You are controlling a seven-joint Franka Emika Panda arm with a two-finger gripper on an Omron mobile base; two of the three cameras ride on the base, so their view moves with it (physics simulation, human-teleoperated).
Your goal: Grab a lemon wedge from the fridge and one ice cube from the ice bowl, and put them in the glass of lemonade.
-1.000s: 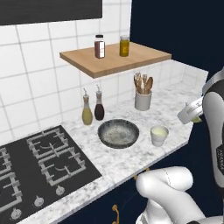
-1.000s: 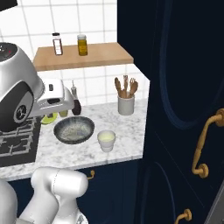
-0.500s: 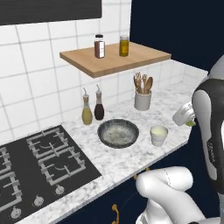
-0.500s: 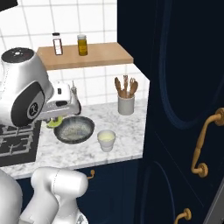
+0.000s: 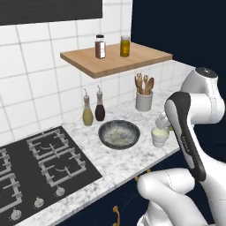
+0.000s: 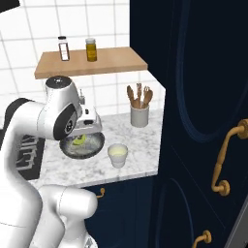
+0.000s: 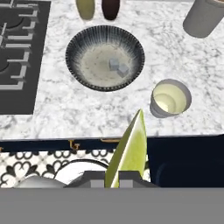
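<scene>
My gripper is shut on the lemon wedge, a yellow-green slice that sticks out ahead of the fingertips. The hand hangs above the counter's front edge. Just beyond and to the right stands the glass of lemonade, a small whitish cup of pale liquid. The ice bowl sits farther in and holds a few ice cubes. In the left base view the hand hovers right by the glass of lemonade, beside the ice bowl. In the right base view the lemon wedge shows in front of the ice bowl. The fridge is out of view.
A white holder of wooden utensils stands behind the glass. Two bottles stand at the tiled wall, under a wooden shelf with two jars. The black hob lies to the left. Navy cabinet doors with gold handles rise on the right.
The arm has swung the hand with the wedge from the right side in over the counter's front edge, close to the glass. The bowl and glass have not moved.
</scene>
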